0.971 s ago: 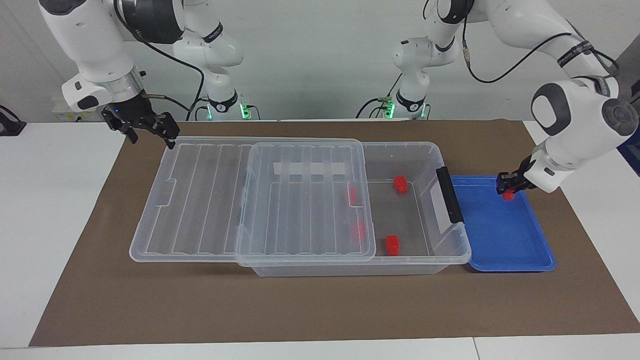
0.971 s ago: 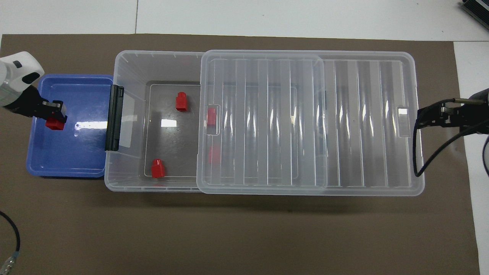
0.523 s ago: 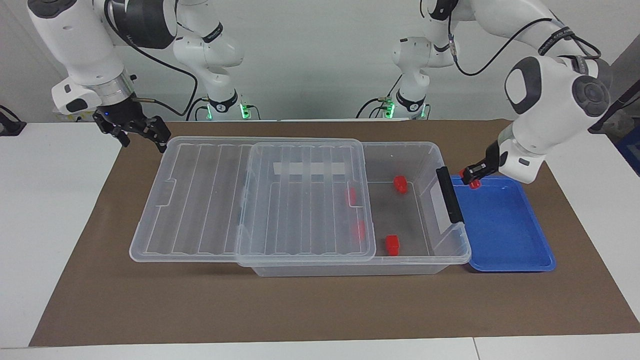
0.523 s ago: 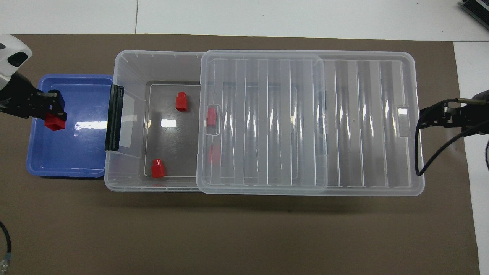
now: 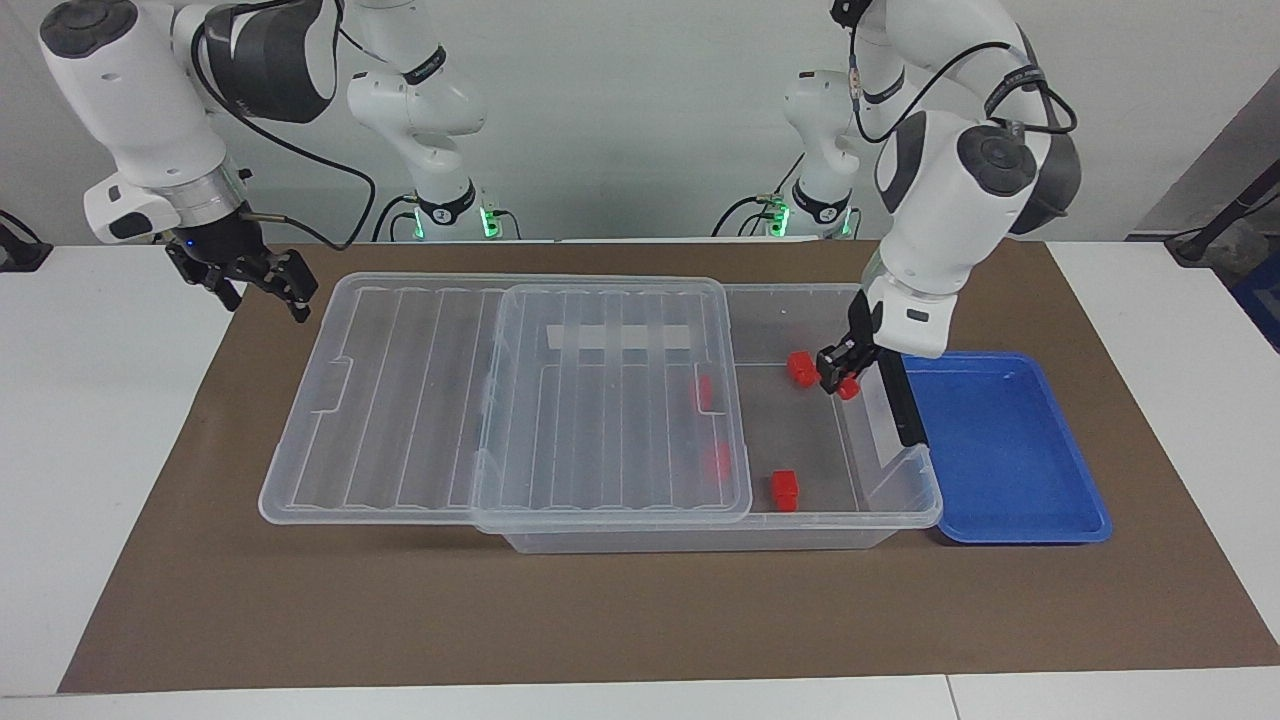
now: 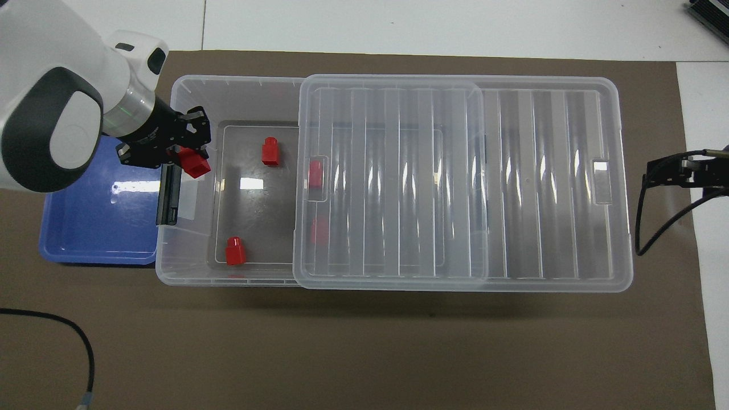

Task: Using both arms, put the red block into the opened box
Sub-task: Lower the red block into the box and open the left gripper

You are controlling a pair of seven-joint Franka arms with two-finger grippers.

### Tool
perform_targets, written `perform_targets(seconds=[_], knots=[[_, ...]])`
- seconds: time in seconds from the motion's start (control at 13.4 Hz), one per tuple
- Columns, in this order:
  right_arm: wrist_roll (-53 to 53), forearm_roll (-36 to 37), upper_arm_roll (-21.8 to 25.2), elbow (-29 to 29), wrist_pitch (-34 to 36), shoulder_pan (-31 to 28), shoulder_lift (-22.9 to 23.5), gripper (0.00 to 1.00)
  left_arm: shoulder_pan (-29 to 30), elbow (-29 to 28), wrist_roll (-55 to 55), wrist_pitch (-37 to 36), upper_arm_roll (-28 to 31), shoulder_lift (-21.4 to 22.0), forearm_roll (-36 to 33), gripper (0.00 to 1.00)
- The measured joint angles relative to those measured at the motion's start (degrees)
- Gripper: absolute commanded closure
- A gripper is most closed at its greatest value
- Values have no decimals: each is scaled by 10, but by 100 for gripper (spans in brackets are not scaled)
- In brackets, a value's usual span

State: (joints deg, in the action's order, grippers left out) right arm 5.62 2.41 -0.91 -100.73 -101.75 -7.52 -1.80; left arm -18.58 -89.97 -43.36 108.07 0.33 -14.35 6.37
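My left gripper (image 5: 838,384) (image 6: 192,152) is shut on a small red block (image 5: 848,389) (image 6: 197,165). It hangs over the uncovered end of the clear box (image 5: 700,541) (image 6: 188,278), just inside the black handle (image 5: 898,392). Two red blocks (image 5: 800,368) (image 6: 270,152) lie on the bare box floor. Two more (image 5: 716,460) (image 6: 315,173) show dimly under the ribbed lid (image 5: 400,400) (image 6: 541,182), which is slid toward the right arm's end. My right gripper (image 5: 258,288) (image 6: 649,175) hangs open, holding nothing, just off the lid's outer end.
A shallow blue tray (image 5: 1000,460) (image 6: 97,228) sits against the box at the left arm's end, with nothing in it. A brown mat (image 5: 640,620) lies under everything. A black cable (image 6: 655,228) loops down from the right wrist beside the lid.
The left arm lifted the red block out of the blue tray and carried it over the box's handle to the open end. The right gripper drew away from the lid's end.
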Motion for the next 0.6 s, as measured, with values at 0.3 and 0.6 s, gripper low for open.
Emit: perform_targets(seconds=[0.3,0.6], knots=[[-30,0,0,-38,-49,-25,-2,12,-6,-144,7,115,3,38,-33,100],[-64,0,1,-79,-98,-50,-2,22,-20,-242,22,230,1,39,-51,100]])
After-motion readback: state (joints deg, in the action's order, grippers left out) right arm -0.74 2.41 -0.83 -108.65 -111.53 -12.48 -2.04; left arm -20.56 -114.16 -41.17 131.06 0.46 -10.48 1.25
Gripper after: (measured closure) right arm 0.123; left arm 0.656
